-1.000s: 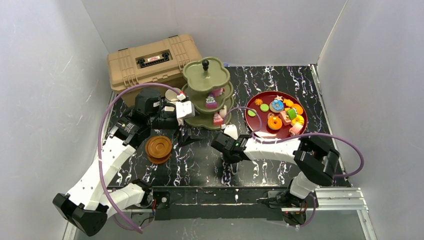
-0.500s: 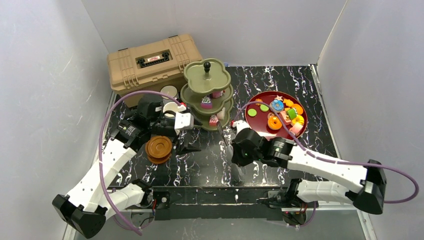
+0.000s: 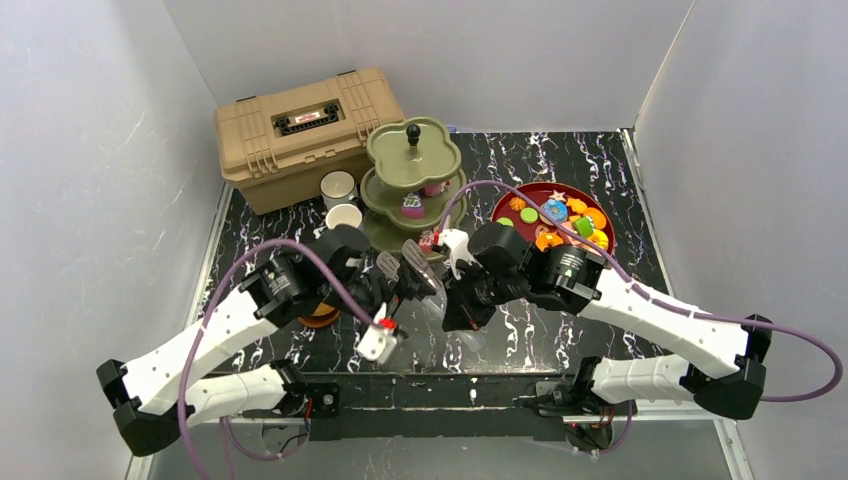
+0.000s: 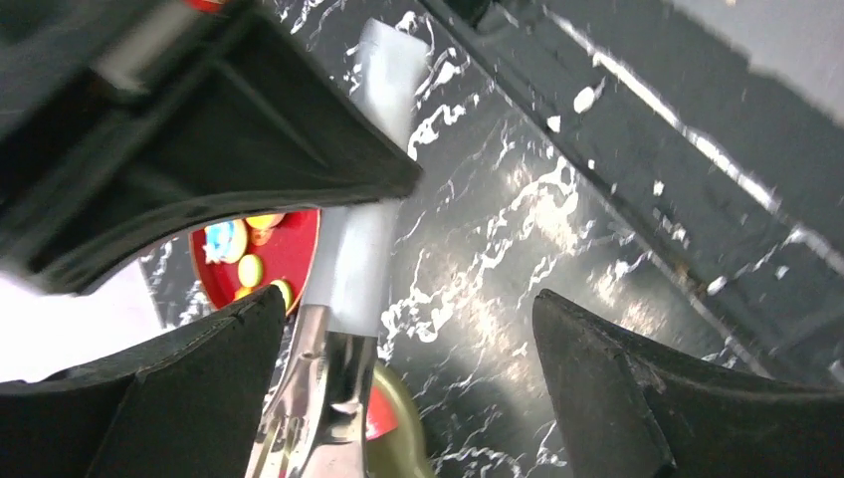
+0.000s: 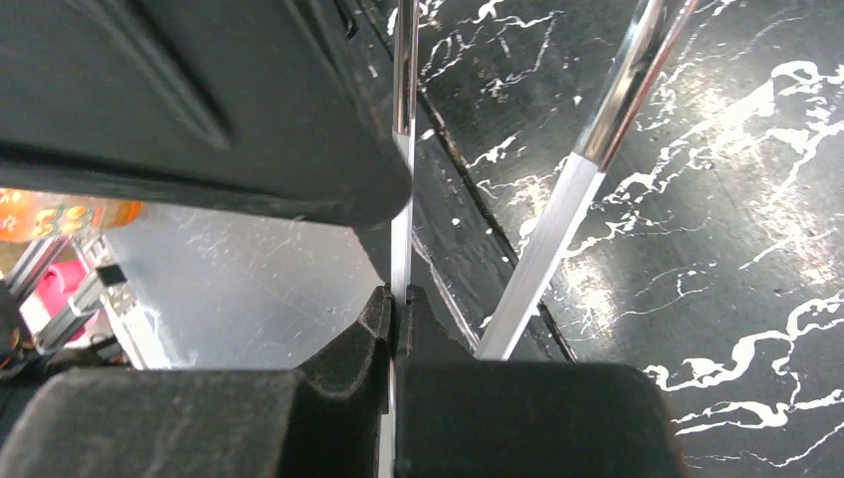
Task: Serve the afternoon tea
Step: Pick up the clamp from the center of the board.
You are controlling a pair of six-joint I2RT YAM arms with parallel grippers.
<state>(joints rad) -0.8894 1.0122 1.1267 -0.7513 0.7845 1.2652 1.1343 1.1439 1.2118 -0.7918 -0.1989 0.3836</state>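
Note:
The olive three-tier stand (image 3: 412,160) stands at the back centre with small toy cakes (image 3: 411,207) on its lower tiers. More cakes and donuts lie on a red plate (image 3: 530,192), partly behind my right arm. Two mugs (image 3: 338,188) (image 3: 344,217) sit left of the stand. Brown saucers (image 3: 318,318) peek out under my left arm. My right gripper (image 5: 398,294) is shut on one thin arm of metal tongs (image 5: 542,249). My left gripper (image 4: 408,297) is open, with the tongs (image 4: 343,289) between its fingers, close to the left one.
A tan toolbox (image 3: 305,125) sits at the back left. Both grippers (image 3: 410,275) (image 3: 462,305) meet over the middle of the black marbled table (image 3: 560,320), just in front of the stand. White walls enclose the table on three sides.
My left arm swung from beside the mugs down to the table's middle, its open fingers now around the tongs. My right arm rose with the tongs in its grip.

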